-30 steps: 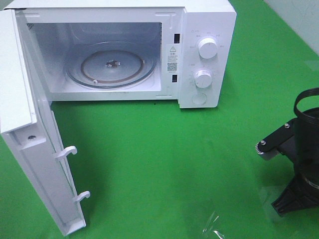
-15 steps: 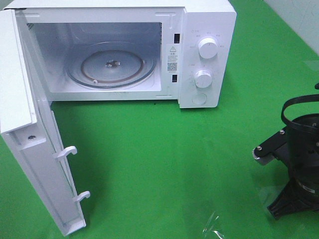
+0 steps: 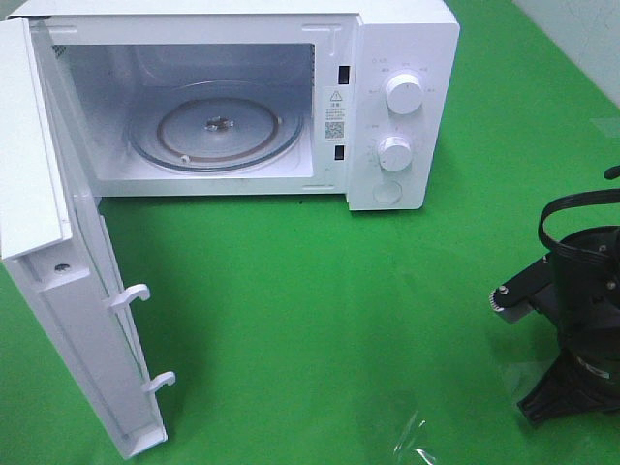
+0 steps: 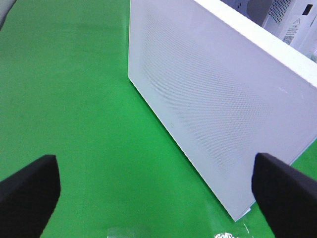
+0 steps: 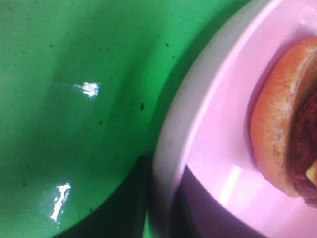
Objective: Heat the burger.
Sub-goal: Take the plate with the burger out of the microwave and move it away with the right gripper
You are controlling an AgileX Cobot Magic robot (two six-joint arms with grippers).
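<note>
The right gripper's (image 3: 557, 397) fingers are not clearly shown. In its wrist view, dark blurred shapes sit on either side of the raised rim of the shallow pink plastic plate (image 5: 208, 124), and I cannot tell whether they are pinching it or standing apart. Just inside that rim lies the burger with the golden-brown bun (image 5: 277, 134), on the plate and well apart from the oven.

Over the last second the black right arm (image 3: 581, 300) has sunk and edged inward, which looks like settling in to grip the plate.

The left gripper (image 4: 158, 198) has its black pads (image 4: 29, 193) spread wide with nothing between them. Beyond them is the white perforated microwave door (image 4: 208, 94), swung open. The clear glass turntable (image 3: 218, 126) in the white microwave (image 3: 407, 39) is bare.
</note>
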